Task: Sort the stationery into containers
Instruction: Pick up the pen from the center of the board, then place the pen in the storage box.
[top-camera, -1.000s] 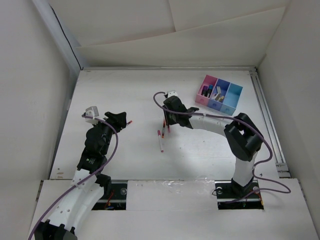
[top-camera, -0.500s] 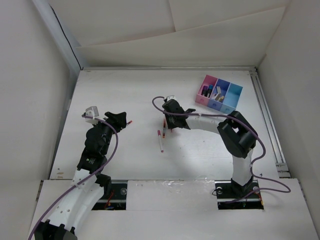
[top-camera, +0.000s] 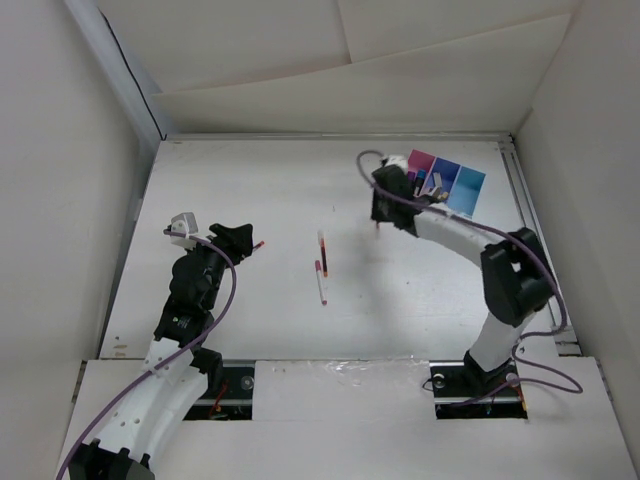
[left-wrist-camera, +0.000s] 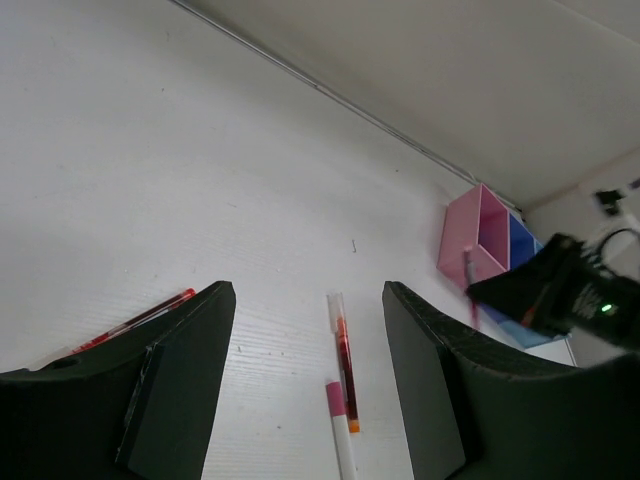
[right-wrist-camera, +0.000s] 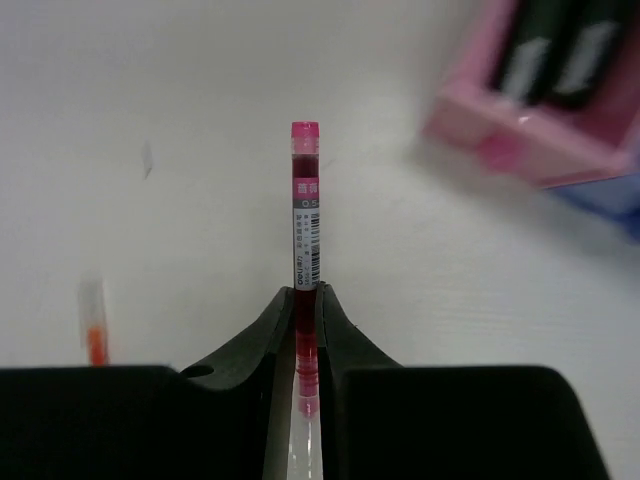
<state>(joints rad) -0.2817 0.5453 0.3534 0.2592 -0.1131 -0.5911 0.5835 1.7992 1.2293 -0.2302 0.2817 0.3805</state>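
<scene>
My right gripper (top-camera: 383, 208) is shut on a thin red pen with a clear cap (right-wrist-camera: 305, 200) and holds it above the table just left of the three-bin tray. Its jaws (right-wrist-camera: 306, 297) pinch the pen's red barrel. The tray has a pink bin (top-camera: 419, 158), a dark blue bin (top-camera: 446, 170) and a cyan bin (top-camera: 469, 186). Dark items lie in the pink bin (right-wrist-camera: 540, 150). Two pens (top-camera: 322, 246) (top-camera: 321, 282) lie mid-table. A red pen (top-camera: 258, 244) lies by my open, empty left gripper (top-camera: 236, 240).
The left wrist view shows the orange-red pen (left-wrist-camera: 343, 350) and a pink-capped white pen (left-wrist-camera: 340, 430) between the open fingers (left-wrist-camera: 180, 380), the red pen (left-wrist-camera: 140, 318) at the left, and the pink bin (left-wrist-camera: 470, 235) far right. White walls surround the table.
My right gripper has lifted one pen from the middle group and carried it up and to the right, close to the tray. The left arm has not moved.
</scene>
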